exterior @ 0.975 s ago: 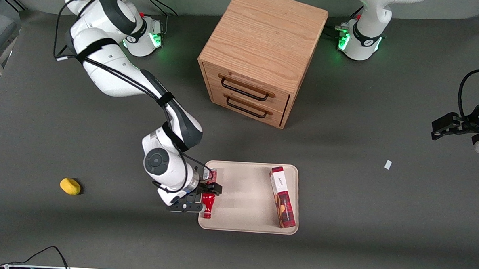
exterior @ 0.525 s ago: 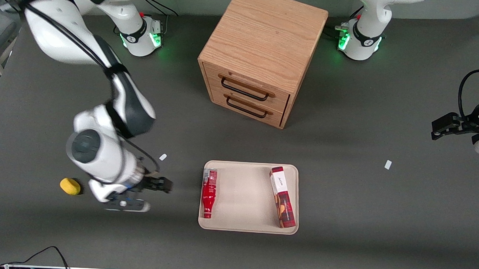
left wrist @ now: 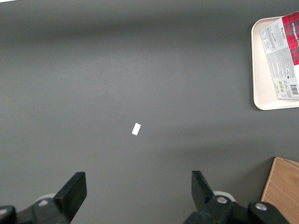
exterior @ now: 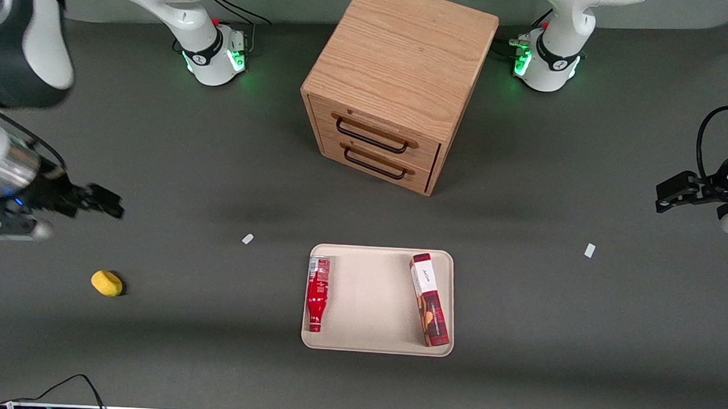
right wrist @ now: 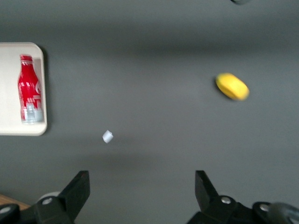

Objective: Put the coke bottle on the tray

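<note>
The coke bottle [exterior: 317, 294] lies flat on the tray [exterior: 377, 346], along the tray's short edge nearest the working arm, its cap pointing toward the front camera. A red-and-white box [exterior: 429, 299] lies along the tray's other short edge, with bare tray between them. The gripper [exterior: 97, 200] hangs well apart from the tray, toward the working arm's end of the table, fingers spread wide and holding nothing. A yellow object [exterior: 107, 283] lies on the table near it. The placing looks finished; the way off from the tray is free
</note>
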Robot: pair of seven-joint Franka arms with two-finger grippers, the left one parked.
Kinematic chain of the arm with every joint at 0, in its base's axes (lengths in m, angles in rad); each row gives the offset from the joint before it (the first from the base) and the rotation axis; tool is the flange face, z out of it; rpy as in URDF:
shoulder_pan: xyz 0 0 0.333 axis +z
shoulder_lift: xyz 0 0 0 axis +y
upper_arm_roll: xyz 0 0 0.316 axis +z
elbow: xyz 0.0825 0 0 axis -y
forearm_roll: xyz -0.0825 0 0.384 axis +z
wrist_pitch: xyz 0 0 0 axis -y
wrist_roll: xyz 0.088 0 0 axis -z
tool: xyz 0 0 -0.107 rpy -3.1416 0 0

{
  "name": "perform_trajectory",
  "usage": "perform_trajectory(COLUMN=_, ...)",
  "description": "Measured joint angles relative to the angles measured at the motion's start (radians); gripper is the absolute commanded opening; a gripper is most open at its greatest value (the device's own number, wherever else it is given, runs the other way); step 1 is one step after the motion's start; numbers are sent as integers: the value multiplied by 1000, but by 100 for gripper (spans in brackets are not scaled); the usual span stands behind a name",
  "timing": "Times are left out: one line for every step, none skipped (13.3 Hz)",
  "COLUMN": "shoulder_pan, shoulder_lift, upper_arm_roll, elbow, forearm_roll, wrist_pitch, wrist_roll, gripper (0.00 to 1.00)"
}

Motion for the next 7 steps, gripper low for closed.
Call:
perform_trajectory(shoulder_pan=0, shoulder_lift=-41, upper_arm_roll=-16, elbow=-16, forearm_roll=0, wrist_pitch=-28, wrist_roll=0, gripper=100)
perform_trajectory(shoulder_pan=0, shoulder_lift=-72, upper_arm_roll=-25, elbow=-24, forearm_roll=0, wrist_pitch=-49, wrist_roll=0, gripper=100)
perform_trajectory(shoulder_pan=0, shoulder_lift=-96, upper_arm_roll=-29, elbow=-27, forearm_roll=0, wrist_pitch=-65, wrist_roll=0, gripper=100)
perform_trajectory(shoulder_pan=1, shoulder_lift=-112, upper_arm_roll=-28, elbow=-27, forearm_roll=0, wrist_pitch=-72, wrist_roll=0, gripper=100)
perform_trajectory(shoulder_pan=3, shoulder_lift=-122, upper_arm_roll=-26, elbow=-26, forearm_roll=0, wrist_pitch=-74, wrist_roll=0, gripper=100)
perform_trajectory(shoulder_pan=5, shoulder_lift=-127, upper_arm_roll=-23, elbow=-25, forearm_roll=0, wrist_pitch=-74, wrist_roll=0, gripper=100)
perform_trajectory(shoulder_pan=7, shoulder_lift=-129, upper_arm_roll=-20, elbow=-23, forearm_roll=0, wrist_pitch=-74, wrist_roll=1, gripper=100)
